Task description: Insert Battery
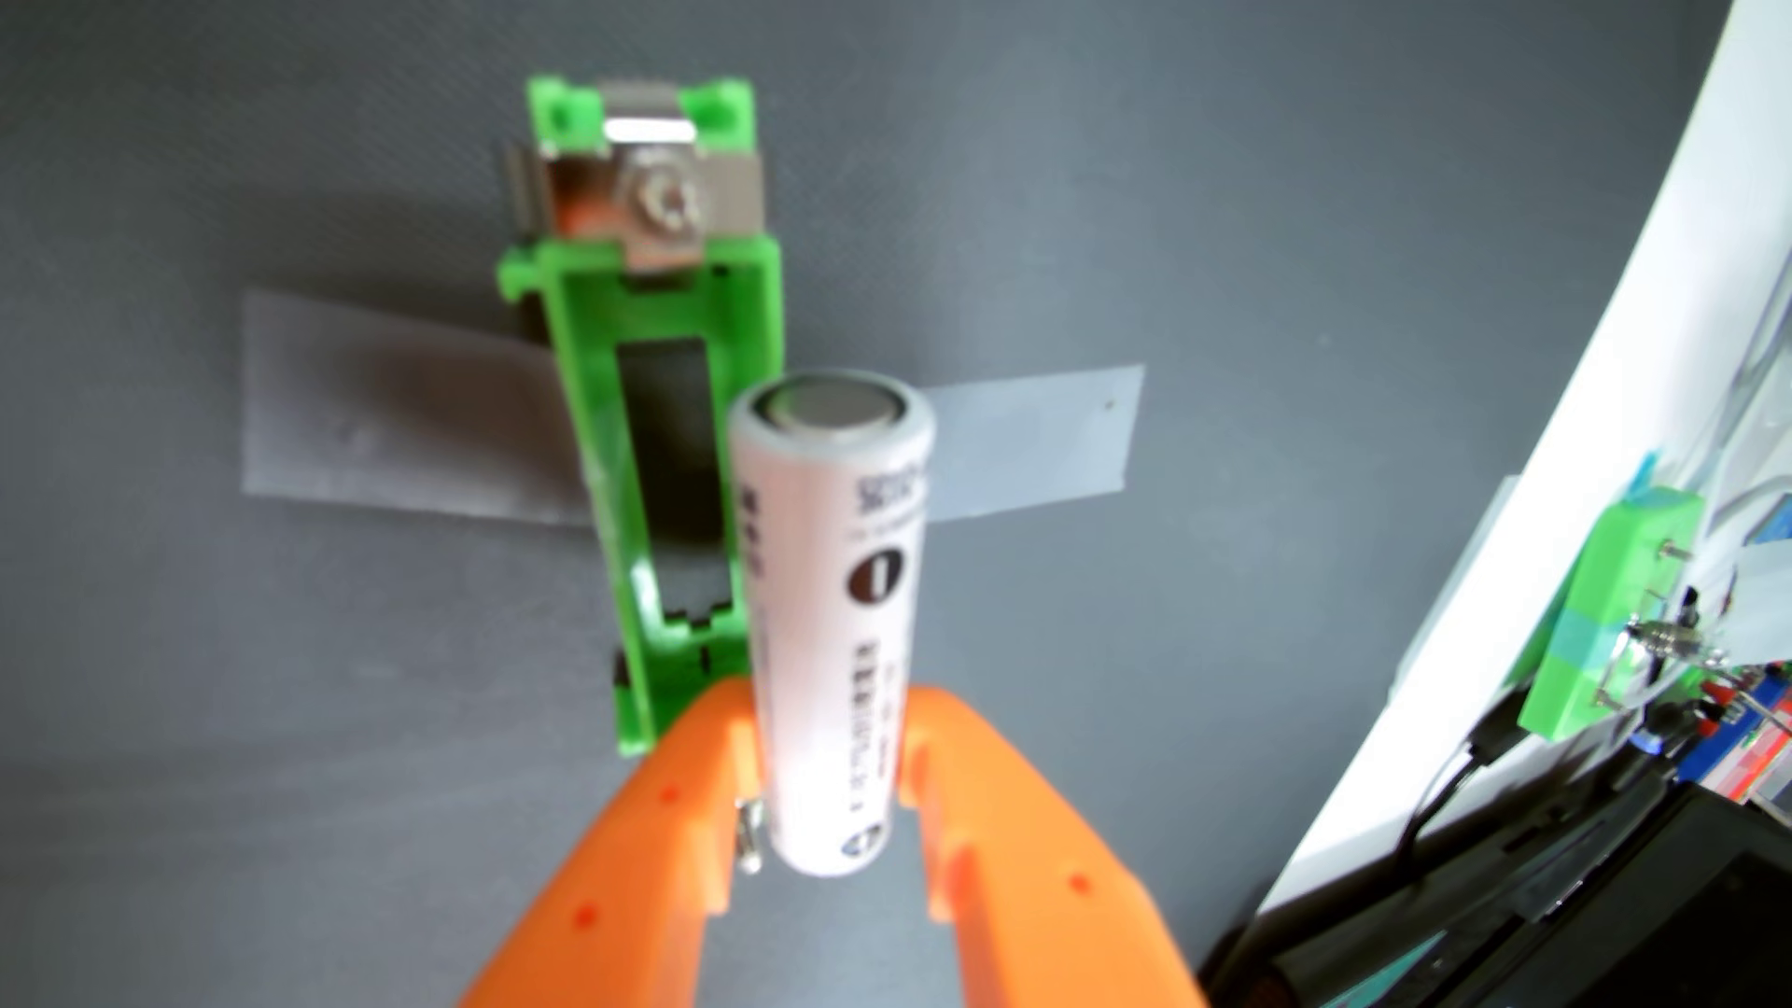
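Orange gripper point(829, 737) entering the wrist view from the bottom edge, 2 fingers point(669, 824) clenched on a white cylindrical battery point(834, 620). Battery gripped near its lower end, sticking out well past the fingertips, flat metal end cap facing the camera at the top. Dark print and a round dark mark with a white bar along its side; text too blurred to read.

Just left of the battery and ahead of the left fingertip: a green battery holder point(592, 446), long and narrow, lying on the dark grey mat point(1261, 194). Battery not in the slot; right holder wall partly hidden behind it, battery overlapping that edge in this view. Whether battery and holder touch: cannot tell. Holder cavity open, dark floor showing through a long cut-out. At the far end of the holder, beyond the battery tip, a shiny metal contact clip point(650, 208) with a screw in its middle.

Translucent tape strip point(388, 426) running across the mat under the holder, sticking out to both sides, right part passing behind the battery.

Far right of the gripper: a white curved edge point(1455, 737), a second green printed block point(1619, 620) with metal pins and blue tape, and dark wiring and equipment in the bottom right corner.
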